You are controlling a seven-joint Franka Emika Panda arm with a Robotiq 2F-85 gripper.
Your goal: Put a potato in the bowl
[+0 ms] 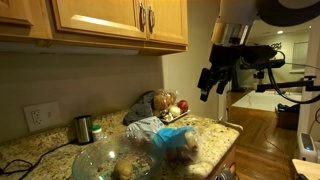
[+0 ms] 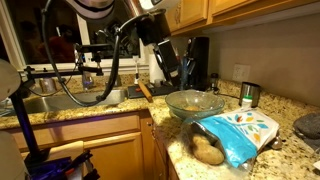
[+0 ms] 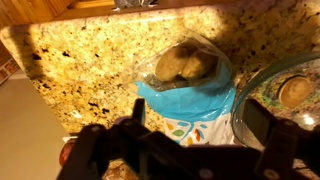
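Observation:
The clear glass bowl stands on the granite counter, and its rim shows at the right of the wrist view. One potato lies inside it. A blue and white plastic bag lies next to the bowl, with several potatoes at its clear end. My gripper is open and empty. It hangs well above the bag and the bowl.
A small shiny metal cup stands by the wall outlet. A tray of produce sits in the corner. A sink lies beyond the bowl. The counter edge drops to the floor. Cabinets hang overhead.

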